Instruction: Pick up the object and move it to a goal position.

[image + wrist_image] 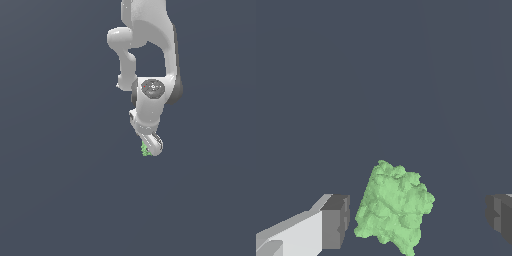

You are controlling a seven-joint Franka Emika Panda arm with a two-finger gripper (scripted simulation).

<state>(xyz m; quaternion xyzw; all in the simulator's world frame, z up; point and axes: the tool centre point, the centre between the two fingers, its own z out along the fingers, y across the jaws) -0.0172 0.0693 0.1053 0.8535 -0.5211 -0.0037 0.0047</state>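
Note:
The object point(393, 206) is a small light-green knobbly lump lying on the dark grey floor. In the wrist view it sits between my two dark grey fingertips point(336, 221), with a gap on each side and touching neither. My gripper point(416, 220) is open around it. In the exterior view the white arm reaches down and my gripper point(150, 147) covers most of the object point(145, 150); only a green sliver shows at the hand's lower edge, on the exterior view's left side of it.
A plain dark grey floor point(60, 200) fills both views. Nothing else stands on it. No goal marker shows.

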